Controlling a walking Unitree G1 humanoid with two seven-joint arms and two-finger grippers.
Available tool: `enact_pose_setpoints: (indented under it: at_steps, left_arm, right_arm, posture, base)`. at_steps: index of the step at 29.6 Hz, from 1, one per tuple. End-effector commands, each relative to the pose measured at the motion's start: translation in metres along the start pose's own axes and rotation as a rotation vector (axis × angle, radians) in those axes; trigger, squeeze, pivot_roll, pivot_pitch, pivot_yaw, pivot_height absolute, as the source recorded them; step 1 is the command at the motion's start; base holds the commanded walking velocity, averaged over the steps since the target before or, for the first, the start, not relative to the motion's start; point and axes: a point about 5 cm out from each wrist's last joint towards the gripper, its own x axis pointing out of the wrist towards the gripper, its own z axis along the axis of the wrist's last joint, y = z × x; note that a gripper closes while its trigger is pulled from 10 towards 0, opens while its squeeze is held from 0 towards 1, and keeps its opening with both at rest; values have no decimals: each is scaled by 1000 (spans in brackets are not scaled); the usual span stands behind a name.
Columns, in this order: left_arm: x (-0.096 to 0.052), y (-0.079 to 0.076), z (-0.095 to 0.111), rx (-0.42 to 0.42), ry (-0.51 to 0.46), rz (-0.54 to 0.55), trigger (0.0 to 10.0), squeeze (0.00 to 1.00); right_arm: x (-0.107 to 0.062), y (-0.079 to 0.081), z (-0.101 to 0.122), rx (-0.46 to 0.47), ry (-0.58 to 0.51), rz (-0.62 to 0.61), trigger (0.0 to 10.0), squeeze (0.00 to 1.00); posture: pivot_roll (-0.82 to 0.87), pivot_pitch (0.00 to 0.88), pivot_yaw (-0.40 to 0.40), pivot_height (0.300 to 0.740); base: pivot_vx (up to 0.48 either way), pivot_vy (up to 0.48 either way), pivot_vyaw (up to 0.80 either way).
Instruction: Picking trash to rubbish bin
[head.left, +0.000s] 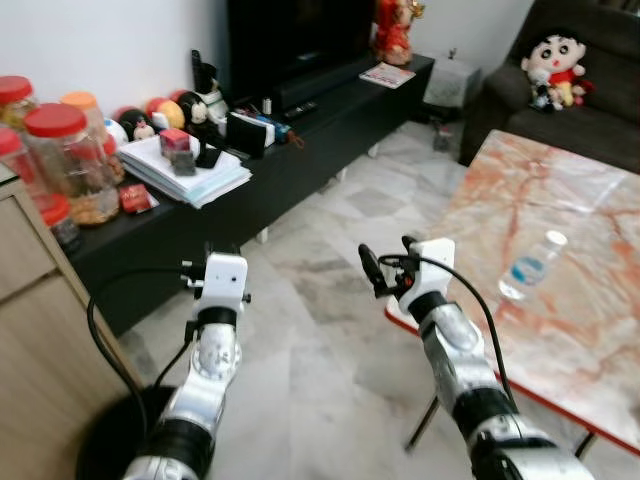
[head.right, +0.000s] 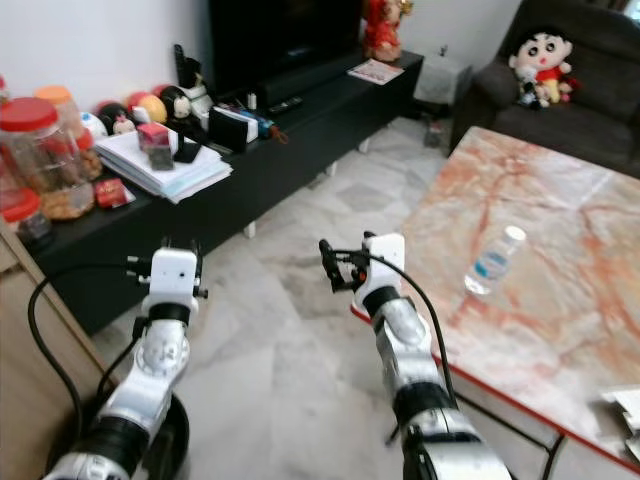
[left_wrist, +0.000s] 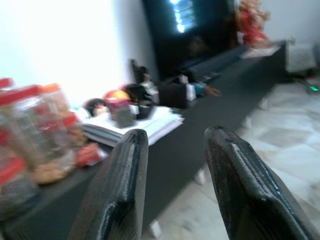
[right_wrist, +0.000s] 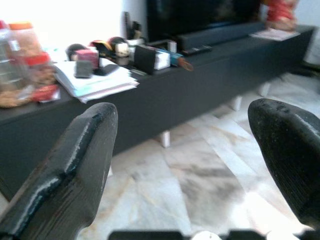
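Note:
A clear plastic bottle (head.left: 527, 268) with a blue label lies on the marble table (head.left: 560, 200) at my right. Crumpled white paper (head.right: 628, 408) sits at the table's near right corner. A black round bin (head.left: 105, 445) stands on the floor at the lower left, under my left arm. My right gripper (head.left: 388, 262) hovers over the floor just off the table's left edge, open wide and holding nothing; its fingers (right_wrist: 75, 165) point toward the black TV bench. My left gripper (left_wrist: 175, 135) is raised beyond the bin, near the TV bench, open and holding nothing.
A long black TV bench (head.left: 300, 160) runs along the wall, carrying red-lidded jars (head.left: 70, 160), a paper stack (head.left: 185, 170) and toys. A wooden cabinet (head.left: 40, 330) is close on my left. A dark sofa (head.left: 580, 100) holds a doll. Marble floor (head.left: 320, 330) lies between bench and table.

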Motion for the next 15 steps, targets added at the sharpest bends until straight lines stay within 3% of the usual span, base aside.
enact_pose_setpoints:
  at_steps: [1, 15]
  left_arm:
    - [0, -8, 5, -23, -16, -13, 10000, 0]
    - [2, -8, 8, -35, -19, -16, 10000, 0]
  right_arm:
    - [-4, -9, -2, -4, 12, -25, 10000, 0]
    - [-4, -9, -1, -7, 12, -20, 10000, 0]
  posture:
    - [11, 44, -88, 740]
    - [9, 45, -94, 740]
  base:
    - [0, 0, -788]
    - [0, 0, -788]
